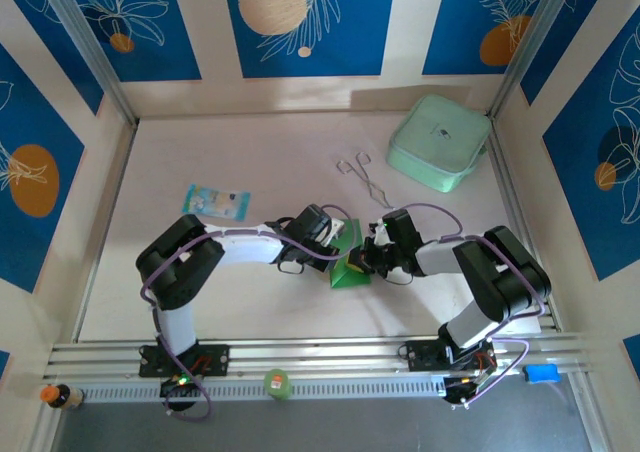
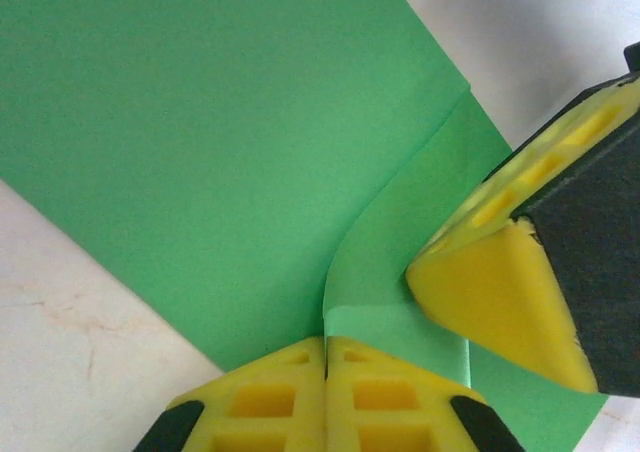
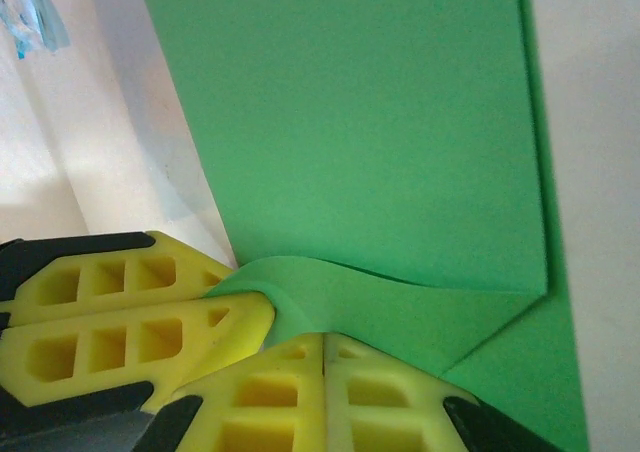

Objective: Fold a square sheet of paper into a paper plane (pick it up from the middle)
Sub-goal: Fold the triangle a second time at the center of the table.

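Observation:
The square sheet of paper is bright green and partly folded, lying at mid-table between the two grippers. In the left wrist view the paper has one flap curling up from a crease. My left gripper is shut with that flap's edge running into its seam. My right gripper is shut too, its tip down on the same flap beside the left one. In the right wrist view the right gripper rests on the paper, and the flap bends into the left gripper. From above, the left gripper and right gripper almost touch.
A pale mint box sits at the back right, with metal tongs to the left of it. A light-blue packet lies at the left. Walls enclose the table on three sides. A small green item rests on the front rail.

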